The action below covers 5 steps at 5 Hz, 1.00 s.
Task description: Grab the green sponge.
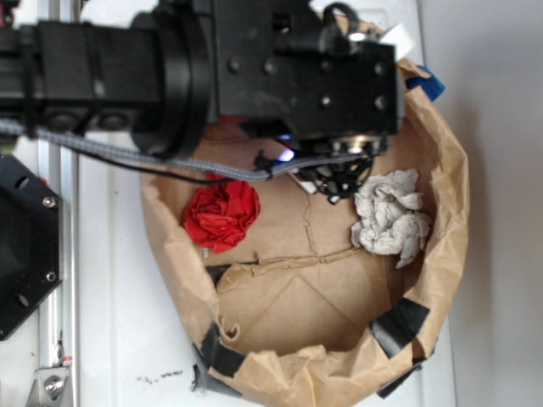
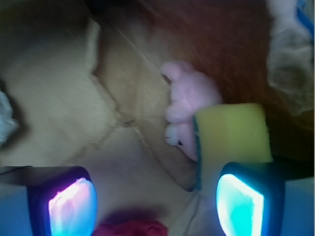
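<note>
Wrist view is showing the gripper [image 2: 156, 206] hanging low inside a crumpled brown paper bag [image 2: 59, 98], its two glowing pads spread wide apart with nothing caught between them. One pad [image 2: 71, 206] is shining pink and violet at the lower left of the frame, the other [image 2: 239, 204] is glowing cyan at the lower right. The green sponge [image 2: 231, 135], a yellow foam block with a thin green layer along one edge, is lying on the bag floor directly above the cyan pad in the picture, its near end hidden behind that finger; whether they are touching I cannot tell. A small pink plush toy [image 2: 189, 105] is pressing against the sponge's green edge. The red paper ball [image 2: 130, 229] is peeking in at the bottom edge between the two pads.

From the exterior view, the black arm [image 1: 254, 68] is reaching across the top of the bag [image 1: 445, 220], covering the spot where the sponge would be. The red paper ball [image 1: 222, 214] is sitting on the left of the bag floor and a grey-white paper ball [image 1: 392, 216] on the right, well apart. Black tape [image 1: 399, 326] is patching the bag's rim.
</note>
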Available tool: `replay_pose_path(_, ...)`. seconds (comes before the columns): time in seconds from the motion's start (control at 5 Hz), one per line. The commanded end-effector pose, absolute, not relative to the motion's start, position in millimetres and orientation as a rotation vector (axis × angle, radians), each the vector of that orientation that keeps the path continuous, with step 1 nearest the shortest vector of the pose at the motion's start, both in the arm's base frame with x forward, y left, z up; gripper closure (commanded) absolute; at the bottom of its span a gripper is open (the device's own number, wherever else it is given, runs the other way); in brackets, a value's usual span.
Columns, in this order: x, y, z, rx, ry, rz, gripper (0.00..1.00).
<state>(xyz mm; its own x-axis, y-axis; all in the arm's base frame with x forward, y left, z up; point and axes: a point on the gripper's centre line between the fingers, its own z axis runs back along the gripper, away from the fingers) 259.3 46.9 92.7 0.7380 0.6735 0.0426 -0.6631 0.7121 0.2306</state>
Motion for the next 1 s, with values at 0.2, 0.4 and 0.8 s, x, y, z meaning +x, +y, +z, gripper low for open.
replay_pose_path(0.2,260,51,97,0.248,-0.037,0.726,0.0)
replay_pose_path(0.4,246,61,99,0.26,-0.025,0.715,0.0)
replay_pose_path(0.8,239,73,96,0.296,-0.042,0.73,0.0)
